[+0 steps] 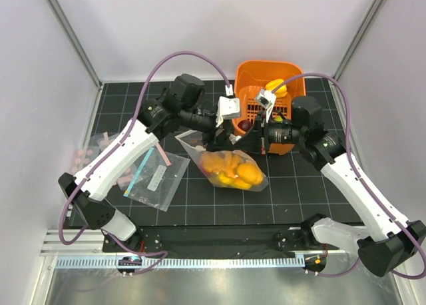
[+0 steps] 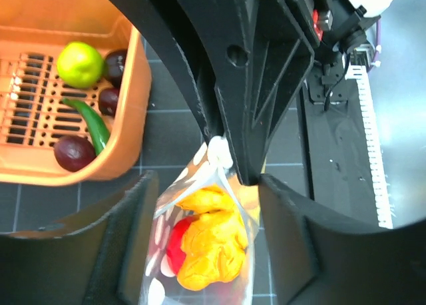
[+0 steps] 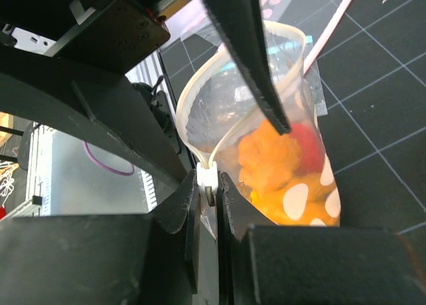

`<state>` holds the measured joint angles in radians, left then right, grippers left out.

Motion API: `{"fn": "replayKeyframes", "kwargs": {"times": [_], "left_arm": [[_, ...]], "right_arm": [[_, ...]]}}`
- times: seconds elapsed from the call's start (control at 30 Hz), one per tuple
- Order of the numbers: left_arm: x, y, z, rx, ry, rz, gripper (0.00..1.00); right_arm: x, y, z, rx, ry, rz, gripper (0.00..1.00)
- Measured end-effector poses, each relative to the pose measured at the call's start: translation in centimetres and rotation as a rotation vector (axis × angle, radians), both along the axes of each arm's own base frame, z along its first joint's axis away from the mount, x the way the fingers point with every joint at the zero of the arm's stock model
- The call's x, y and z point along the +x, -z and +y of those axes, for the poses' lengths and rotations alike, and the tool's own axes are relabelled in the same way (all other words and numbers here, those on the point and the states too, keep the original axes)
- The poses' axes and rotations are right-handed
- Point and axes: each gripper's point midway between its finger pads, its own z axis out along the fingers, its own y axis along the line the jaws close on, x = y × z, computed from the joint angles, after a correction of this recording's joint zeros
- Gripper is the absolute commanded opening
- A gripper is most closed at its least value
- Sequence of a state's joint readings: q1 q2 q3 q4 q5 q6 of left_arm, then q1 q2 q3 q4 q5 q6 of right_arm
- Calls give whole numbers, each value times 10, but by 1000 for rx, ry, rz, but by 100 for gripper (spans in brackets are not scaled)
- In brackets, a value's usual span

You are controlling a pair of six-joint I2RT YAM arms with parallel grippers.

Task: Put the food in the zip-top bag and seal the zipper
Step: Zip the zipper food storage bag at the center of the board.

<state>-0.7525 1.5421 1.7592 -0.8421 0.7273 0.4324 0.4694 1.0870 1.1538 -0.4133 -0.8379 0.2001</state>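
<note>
Grips the zipper [image 3: 183,105] in the narrowed right claw [image 3: 208,185], seen at both wrists. Straddles zip-top bag [image 2: 206,245] with left claw [image 2: 208,182] wide; green lime [image 2: 80,64] in basket [image 2: 130,118].

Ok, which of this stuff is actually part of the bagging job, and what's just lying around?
Job: dotted zip-top bag with mangoes and red apple inside; orange basket holding lime, purple pieces, yellow pepper.
Lying about: teal-strip clear bag; pink-dotted bag; loose pink strip.
</note>
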Motion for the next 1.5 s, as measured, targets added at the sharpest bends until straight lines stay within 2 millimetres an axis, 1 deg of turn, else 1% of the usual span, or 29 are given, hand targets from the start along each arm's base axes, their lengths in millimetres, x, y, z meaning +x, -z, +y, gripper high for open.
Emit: {"fn": "replayKeyframes", "kwargs": {"times": [0.03,0.1,0.2,0.3,0.37,0.47,0.5,0.53,0.57,0.63,0.67,0.7,0.8,0.9,1.0,1.1,1.13,1.17,1.3,1.37,1.4,1.47,1.5], "left_arm": [[0,2,1,8,-2,2,59],[-3,4,2,20,-1,11,58],[-4,11,5,41,-8,15,54],[-3,19,9,66,-19,20,44],[-4,23,11,79,-23,26,42],[-5,27,14,96,-25,36,21],[-5,27,14,100,-26,36,8],[-6,28,15,106,-28,39,1],[-5,29,16,108,-30,40,0],[-5,29,16,111,-32,33,0],[-5,29,17,112,-33,34,0],[-5,29,17,113,-34,34,0],[-5,29,18,115,-39,40,0],[-7,28,18,112,-38,43,0],[-10,25,17,99,-27,52,0],[-14,21,17,87,-20,63,0],[-15,20,17,84,-18,66,0],[-16,19,17,81,-17,68,0],[-19,14,19,71,-15,61,0],[-20,12,20,66,-15,56,0],[-21,11,20,64,-15,55,0],[-22,9,21,60,-14,52,0],[-22,8,21,58,-13,51,0]], "right_arm": [[0,1,0,-4,0,-2,1],[0,3,-1,-12,0,-1,1],[-2,7,-2,-25,-2,4,1],[-3,7,-2,-26,-13,-1,1],[-4,7,-2,-25,-20,-3,1],[-5,6,-2,-26,-25,-5,1],[-5,6,-2,-26,-25,-5,1],[-4,6,-2,-26,-26,-7,1],[-4,6,-2,-26,-26,-8,3],[-4,6,-2,-28,-28,-7,16],[-4,7,-2,-30,-28,-7,35],[-4,7,-2,-30,-27,-5,42],[-3,6,-2,-33,-26,-27,57],[-1,8,-4,-39,-16,-59,64],[-3,15,-9,-45,4,-84,63],[-4,23,-12,-54,21,-100,45],[-4,25,-13,-58,24,-102,33],[-2,26,-13,-62,28,-108,29],[2,24,-13,-56,44,-121,28],[3,21,-13,-47,47,-128,44],[3,19,-12,-41,49,-128,46],[3,16,-12,-31,52,-137,44],[3,14,-12,-28,52,-139,39]]}}
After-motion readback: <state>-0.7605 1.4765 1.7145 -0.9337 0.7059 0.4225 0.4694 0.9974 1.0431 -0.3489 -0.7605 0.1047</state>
